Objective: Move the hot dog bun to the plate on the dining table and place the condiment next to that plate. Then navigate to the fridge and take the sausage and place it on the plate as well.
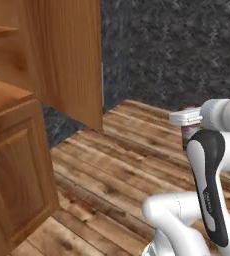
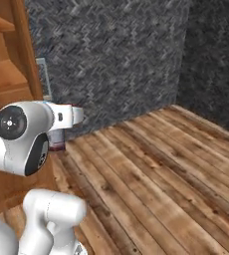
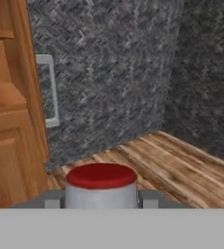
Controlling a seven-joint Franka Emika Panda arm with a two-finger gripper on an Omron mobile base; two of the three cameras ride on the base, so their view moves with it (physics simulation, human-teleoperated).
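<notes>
My gripper (image 3: pixel 102 200) is shut on the condiment (image 3: pixel 101 185), a small bottle whose red top and grey neck rise between the two finger tips in the hand view. From the left base view the bottle's dark red body (image 1: pixel 188 134) hangs just under the white hand, above the floor. The right base view shows the same dark red body (image 2: pixel 57 140) below the hand, close to the wooden cabinet side.
Wooden cabinets (image 1: pixel 17 165) stand on the left, and a tall wood panel (image 1: pixel 74 60) beside them. A dark grey patterned wall (image 2: pixel 116 60) lies ahead, behind the panel's white handle. Plank floor (image 2: pixel 156 184) stretches to the right, up to a wall corner (image 2: pixel 186 55).
</notes>
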